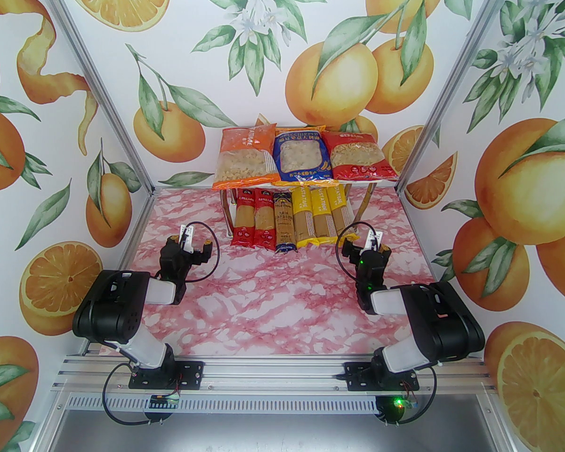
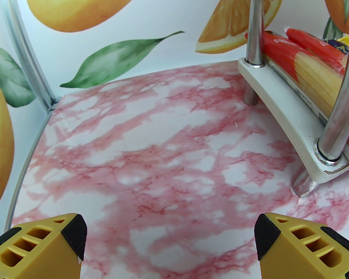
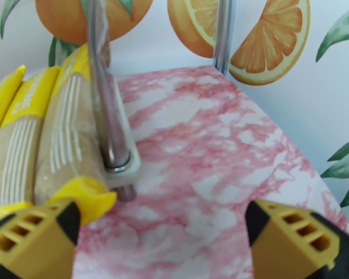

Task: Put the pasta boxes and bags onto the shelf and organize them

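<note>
A two-tier shelf (image 2: 279,103) stands at the far middle of a pink marbled worktop (image 1: 273,299). On its top board three wide bags sit abreast: orange bag (image 1: 245,158), blue bag (image 1: 301,156), red bag (image 1: 358,156). On the lower board six long packs lie side by side, their near ends jutting forward: two red packs (image 1: 242,221), a dark blue pack (image 1: 284,224) and three yellow packs (image 1: 322,217). The left jaws and right jaws hover either side of the shelf front, both spread wide and holding nothing.

The long packs probably handle as light and stiff but brittle, with slick film, and are best taken across the narrow middle. The bags look soft, with loose contents that would shift, so a pinch on the top seam seems safest.
</note>
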Available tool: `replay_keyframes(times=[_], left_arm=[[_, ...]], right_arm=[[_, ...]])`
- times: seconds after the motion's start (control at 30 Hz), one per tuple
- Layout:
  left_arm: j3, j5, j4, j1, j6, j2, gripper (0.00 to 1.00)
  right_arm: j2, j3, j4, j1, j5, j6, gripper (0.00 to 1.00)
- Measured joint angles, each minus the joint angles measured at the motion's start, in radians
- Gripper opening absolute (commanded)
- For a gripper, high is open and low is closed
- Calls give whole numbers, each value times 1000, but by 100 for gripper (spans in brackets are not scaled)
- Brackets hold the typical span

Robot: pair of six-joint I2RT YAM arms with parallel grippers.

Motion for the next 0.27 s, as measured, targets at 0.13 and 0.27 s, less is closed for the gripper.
replay_keyframes(times=[0.13,0.27], left_arm=[[3,0,0,0,0,0,100],[5,5,-1,3,0,0,100]], right_arm=[[0,0,0,0,0,0,100],[0,0,0,0,0,0,100]])
